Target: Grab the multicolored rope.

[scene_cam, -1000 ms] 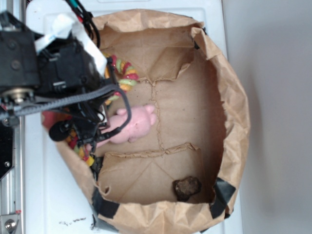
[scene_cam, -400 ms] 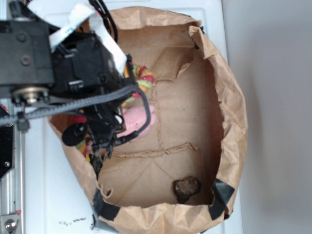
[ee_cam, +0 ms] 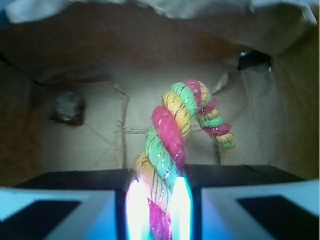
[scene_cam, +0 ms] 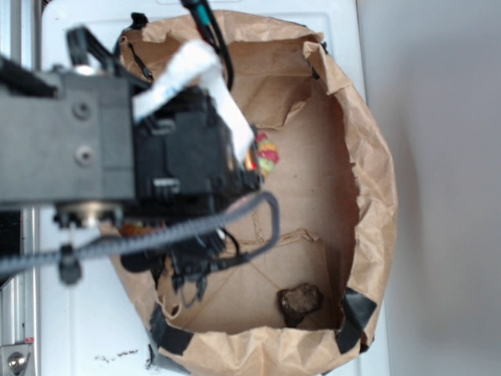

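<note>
While the two glowing fingers (ee_cam: 134, 210) clench its lower end at the wrist view's bottom centre, the one thick twisted red, yellow and green rope (ee_cam: 172, 135) arches above the crumpled brown paper bag (scene_cam: 376, 180). Grasp looks made; next, likely a steady lift. One dark lump (scene_cam: 300, 300) sits lower right.

Rope (ee_cam: 170, 135) twisted pink/yellow/green w/ glitter flecks; bag (scene_cam: 376, 180) plain brown, black tape (scene_cam: 354, 312) at corners.
</note>
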Controlling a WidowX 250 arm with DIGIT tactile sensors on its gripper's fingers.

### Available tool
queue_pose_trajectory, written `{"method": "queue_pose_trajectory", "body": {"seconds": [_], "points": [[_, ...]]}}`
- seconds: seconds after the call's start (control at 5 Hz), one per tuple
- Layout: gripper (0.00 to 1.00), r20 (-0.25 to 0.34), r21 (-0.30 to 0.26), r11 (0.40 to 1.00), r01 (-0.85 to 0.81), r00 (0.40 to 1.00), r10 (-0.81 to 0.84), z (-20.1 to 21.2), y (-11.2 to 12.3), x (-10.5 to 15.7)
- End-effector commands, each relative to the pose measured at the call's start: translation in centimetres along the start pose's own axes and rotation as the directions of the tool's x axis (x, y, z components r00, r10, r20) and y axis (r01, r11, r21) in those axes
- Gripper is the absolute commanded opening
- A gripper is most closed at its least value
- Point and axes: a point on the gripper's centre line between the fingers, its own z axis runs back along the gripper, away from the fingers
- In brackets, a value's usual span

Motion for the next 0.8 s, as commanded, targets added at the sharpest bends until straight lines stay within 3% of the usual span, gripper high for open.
{"method": "queue_pose_trajectory", "body": {"seconds": [0.0, 0.2, 0.4, 0.6], "points": [[0.00, 0.088, 0.018, 0.992, 0.126, 0.988, -0.127, 2.8, -0.4, 1.9], [0.00, 0.028, 0.000, 0.996, 0.086, 0.996, -0.086, 2.3, 0.3, 2.2], [0.00, 0.019, 0.017, 1.000, 0.000, 1.000, 0.000, 1.5, 1.7, 2.1], [0.00, 0.000, 0.115, 0.992, -0.057, 0.998, 0.057, 0.6, 2.7, 1.8]]}}
